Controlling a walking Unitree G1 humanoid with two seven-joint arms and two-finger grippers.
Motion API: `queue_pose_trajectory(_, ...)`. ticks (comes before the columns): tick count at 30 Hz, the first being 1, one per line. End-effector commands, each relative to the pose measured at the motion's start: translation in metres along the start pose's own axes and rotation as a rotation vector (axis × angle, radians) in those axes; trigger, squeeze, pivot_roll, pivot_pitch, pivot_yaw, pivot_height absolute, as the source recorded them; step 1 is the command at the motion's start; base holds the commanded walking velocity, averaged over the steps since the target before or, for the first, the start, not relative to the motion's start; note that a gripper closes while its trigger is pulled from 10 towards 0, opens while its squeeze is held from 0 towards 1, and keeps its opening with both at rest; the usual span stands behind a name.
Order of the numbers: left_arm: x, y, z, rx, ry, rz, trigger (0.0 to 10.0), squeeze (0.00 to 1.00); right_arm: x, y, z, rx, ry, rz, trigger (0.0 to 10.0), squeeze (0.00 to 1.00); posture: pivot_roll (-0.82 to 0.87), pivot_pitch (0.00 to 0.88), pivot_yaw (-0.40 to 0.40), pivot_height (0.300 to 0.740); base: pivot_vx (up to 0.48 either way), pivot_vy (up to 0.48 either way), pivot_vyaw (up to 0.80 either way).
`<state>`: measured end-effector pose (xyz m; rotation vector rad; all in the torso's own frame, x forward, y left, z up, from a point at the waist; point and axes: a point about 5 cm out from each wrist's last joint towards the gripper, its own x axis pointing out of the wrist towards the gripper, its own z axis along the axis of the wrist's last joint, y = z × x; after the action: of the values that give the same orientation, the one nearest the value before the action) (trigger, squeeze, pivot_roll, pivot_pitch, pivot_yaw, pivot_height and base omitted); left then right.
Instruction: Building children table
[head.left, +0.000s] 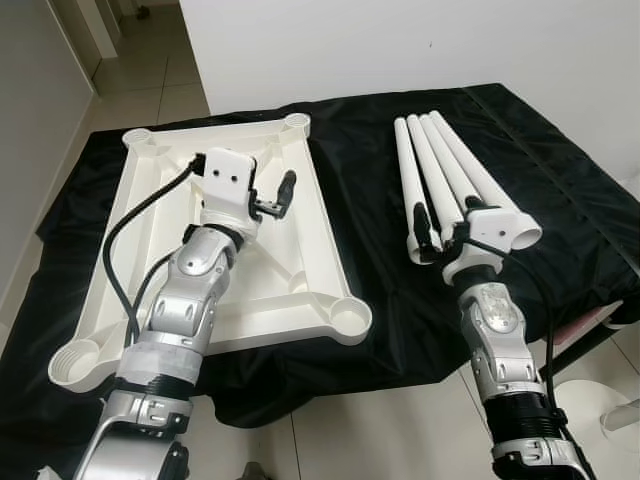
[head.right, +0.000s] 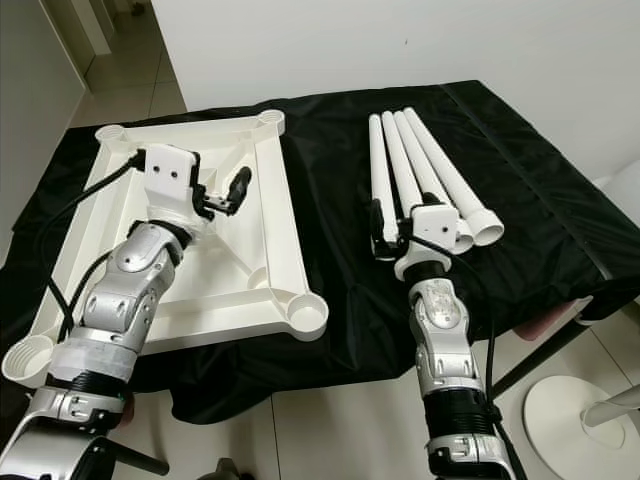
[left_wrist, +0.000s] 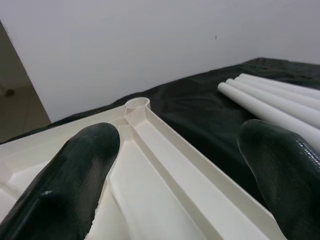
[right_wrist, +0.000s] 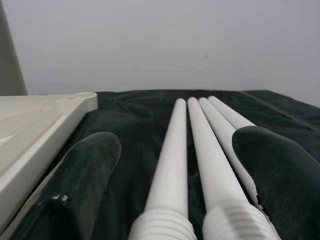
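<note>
A white plastic table top (head.left: 300, 290) lies upside down on the left of the black cloth, with a round leg socket (head.left: 350, 320) at each corner. Above its ribbed middle hovers my left gripper (head.left: 275, 200), open, with nothing between its fingers (left_wrist: 75, 175). Several white table legs (head.left: 440, 160) lie side by side on the right, with their threaded ends toward me. At those near ends is my right gripper (head.left: 440, 232), open. Its fingers (right_wrist: 280, 170) stand on either side of two legs (right_wrist: 172, 165) without closing on them.
The black cloth (head.left: 370, 180) covers a low surface and drapes over its front edge. A white wall rises right behind it. There is tiled floor in front, a white round stand base (head.right: 575, 410) at the lower right, and a corridor opening at the far left.
</note>
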<state>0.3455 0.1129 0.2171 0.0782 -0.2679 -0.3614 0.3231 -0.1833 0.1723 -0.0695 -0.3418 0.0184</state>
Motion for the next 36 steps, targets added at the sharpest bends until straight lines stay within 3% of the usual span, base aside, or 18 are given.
queue_pose_trajectory(1,-0.003,-0.009,-0.013,0.014,0.038,-0.117,10.0,0.0,0.002,-0.004,-0.001,0.008,-0.006,-0.04,10.0,1.0,0.06,0.053,0.072,0.74,0.0,0.0,0.0)
queue_pose_trajectory(10,-0.008,-0.028,-0.015,-0.063,0.051,-0.379,10.0,0.0,0.015,-0.016,0.002,0.011,0.017,-0.101,10.0,1.0,0.05,0.088,0.051,0.74,0.0,0.0,0.0)
queue_pose_trajectory(11,-0.011,-0.031,-0.016,-0.066,0.066,-0.423,10.0,0.0,0.018,-0.016,0.001,0.013,0.035,-0.09,10.0,0.0,0.05,0.105,0.046,0.74,0.0,0.0,0.0)
queue_pose_trajectory(16,-0.016,-0.036,-0.017,-0.047,0.083,-0.483,10.0,0.0,0.023,-0.011,-0.002,0.024,0.073,-0.057,10.0,0.0,0.05,0.114,0.044,0.74,0.0,0.0,0.0)
queue_pose_trajectory(18,-0.02,-0.037,-0.012,-0.061,0.068,-0.442,10.0,0.0,0.026,0.0,-0.009,0.021,0.113,0.019,10.0,0.0,0.06,0.144,0.026,0.74,0.0,0.0,0.0)
queue_pose_trajectory(27,-0.027,-0.031,-0.009,-0.08,0.064,-0.33,10.0,0.0,0.034,0.02,-0.018,0.051,0.17,0.119,10.0,0.0,0.09,0.17,-0.007,0.74,0.0,0.0,0.0)
queue_pose_trajectory(34,-0.033,-0.029,-0.008,-0.094,0.064,-0.329,10.0,0.0,0.037,0.027,-0.03,0.111,0.261,0.108,10.0,0.0,0.1,0.172,-0.018,0.74,0.0,0.0,0.0)
queue_pose_trajectory(36,-0.034,-0.026,-0.007,-0.088,0.065,-0.322,10.0,0.0,0.03,0.037,-0.041,0.152,0.311,0.168,10.0,0.0,0.1,0.165,-0.021,0.74,0.0,0.0,0.0)
